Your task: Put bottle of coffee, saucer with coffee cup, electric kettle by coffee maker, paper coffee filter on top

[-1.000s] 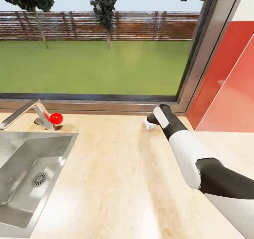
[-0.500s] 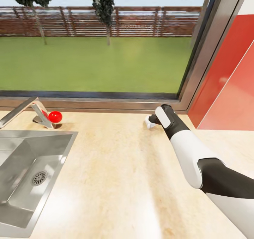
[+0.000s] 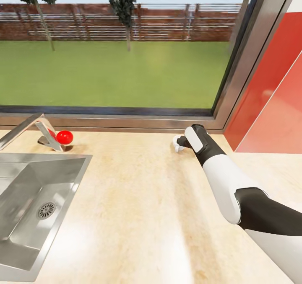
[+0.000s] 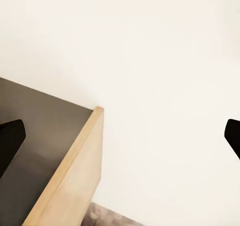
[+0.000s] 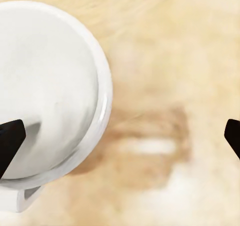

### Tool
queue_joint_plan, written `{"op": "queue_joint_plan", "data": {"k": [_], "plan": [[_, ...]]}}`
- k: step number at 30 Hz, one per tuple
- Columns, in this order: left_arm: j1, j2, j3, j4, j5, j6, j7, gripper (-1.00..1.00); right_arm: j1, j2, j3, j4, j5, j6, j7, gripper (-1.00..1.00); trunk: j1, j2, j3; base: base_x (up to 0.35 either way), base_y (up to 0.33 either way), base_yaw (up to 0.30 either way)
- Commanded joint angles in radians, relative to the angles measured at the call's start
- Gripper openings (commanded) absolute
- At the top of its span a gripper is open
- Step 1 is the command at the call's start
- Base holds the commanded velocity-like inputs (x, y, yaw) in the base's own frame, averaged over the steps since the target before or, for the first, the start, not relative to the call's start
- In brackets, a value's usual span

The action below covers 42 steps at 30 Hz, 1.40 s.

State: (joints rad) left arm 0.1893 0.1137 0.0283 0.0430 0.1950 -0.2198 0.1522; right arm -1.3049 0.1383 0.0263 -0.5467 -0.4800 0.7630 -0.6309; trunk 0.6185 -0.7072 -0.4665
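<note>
**A:** Where is the task's thing found, and by which arm is it reached?

**B:** A small round white cup, taken to be the coffee cup, is seen at the back of the bench [image 3: 138, 200], close under the window frame [image 3: 126, 122] and well apart from the sink [image 3: 63, 183]. The right arm is stretched out to it. The right pincer [image 3: 180, 142] is held just beside it, so this arm is judged much the nearer.

**A:** How is that pincer set?

**B:** It is spread wide. In the right wrist view the two dark fingertips [image 5: 10, 136] are seen at opposite edges, and nothing is gripped between them. The left pincer [image 4: 120, 136] is likewise spread wide and empty, over a wooden edge with a dark face.

**A:** Which relation is the coming move governed by?

**B:** The offset. The cup [image 5: 50, 86] is not centred in the gap of the right pincer [image 5: 120, 136]: it lies toward one finger, whose tip is seen over its rim, while bare bench is seen under the midpoint and toward the other finger. From the head view, the cup lies on the sink side of the pincer.

**A:** And its long axis?

**B:** None is offered, since the cup is round. Only a shift across, toward the sink, is judged necessary before anything is closed. A small white handle is seen at its edge.
</note>
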Motion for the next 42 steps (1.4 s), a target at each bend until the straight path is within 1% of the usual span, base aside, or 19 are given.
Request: {"op": "queue_joint_plan", "data": {"k": [1,8,29,30,42], "plan": [[0.0,0.0,0.002,0.001,0.004,-0.006,0.0,1.0,-0.001,0.0,0.003,-0.001,-0.009,0.002,-0.009,1.0,0.0,-0.001,-0.001,0.0,0.0,0.0],[0.0,0.0,0.002,0.001,0.003,-0.006,0.0,1.0,-0.001,0.0,0.003,-0.001,-0.009,0.002,-0.007,1.0,0.0,-0.001,-0.008,0.0,0.0,0.0],[0.0,0.0,0.002,0.001,0.003,-0.006,0.0,1.0,-0.001,0.0,0.003,-0.001,-0.009,0.001,-0.007,1.0,0.0,-0.001,-0.012,0.0,0.0,0.0],[-0.001,0.0,0.002,0.001,0.003,-0.006,0.0,1.0,-0.001,0.0,0.003,-0.001,-0.009,0.001,-0.007,-1.0,0.0,-0.001,-0.012,0.0,0.0,0.0],[0.0,0.0,0.002,0.001,0.003,-0.007,0.0,1.0,-0.001,0.0,0.003,-0.001,-0.009,0.001,-0.007,-1.0,0.0,-0.001,-0.012,0.0,0.0,0.0]]}}
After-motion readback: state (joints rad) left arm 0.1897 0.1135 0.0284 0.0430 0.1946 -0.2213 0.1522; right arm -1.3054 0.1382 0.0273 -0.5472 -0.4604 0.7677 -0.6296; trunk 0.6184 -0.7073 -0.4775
